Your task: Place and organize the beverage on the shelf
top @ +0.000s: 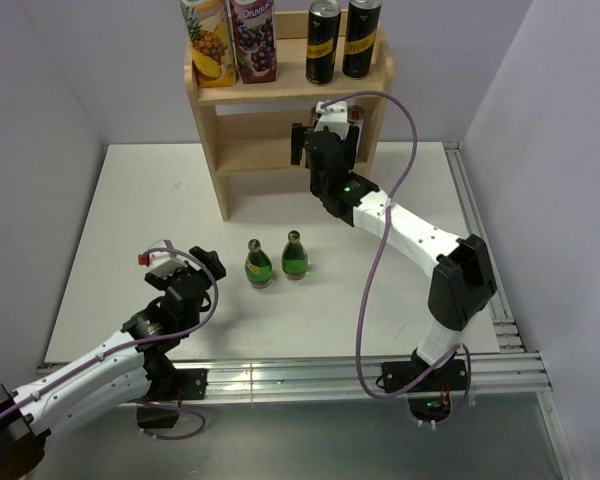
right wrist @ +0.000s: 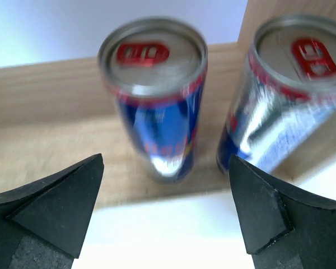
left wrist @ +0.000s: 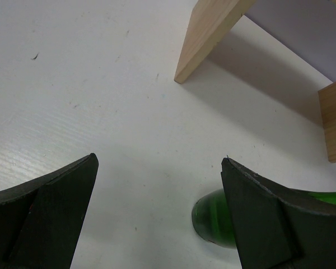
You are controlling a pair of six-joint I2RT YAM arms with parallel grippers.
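at the back of the table [top: 130,220] stands the wooden shelf [top: 242,150]. its top tier carries a pineapple juice carton [top: 208,40], a grape juice carton [top: 253,38] and two black-and-gold cans [top: 322,40] in a row. the right gripper [right wrist: 166,158] is up at the lower tier, jaws spread wide and holding nothing. its wrist view looks straight at two blue-and-silver cans with red tabs: the left can [right wrist: 154,95] upright on the wood, the right can [right wrist: 285,89] just beside it and close against the side panel. the view is a little blurred, so whether the cans touch cannot be told.

two green glass bottles stand upright near each other on the table in front of the shelf, the left bottle [top: 259,265] and the right bottle [top: 295,257]. the left gripper [left wrist: 159,159] hangs low over the table near them, also open and empty, with one bottle just beside its right finger.

the step in hand looks like the canned drinks on the lower tier, with the bottles not yet shelved, so the task seems past half. the next move likely calls for the right arm to back out without knocking either can. a gripper must then centre on a bottle, close on the smooth glass firmly and carry it upright past the side panel to a free spot.
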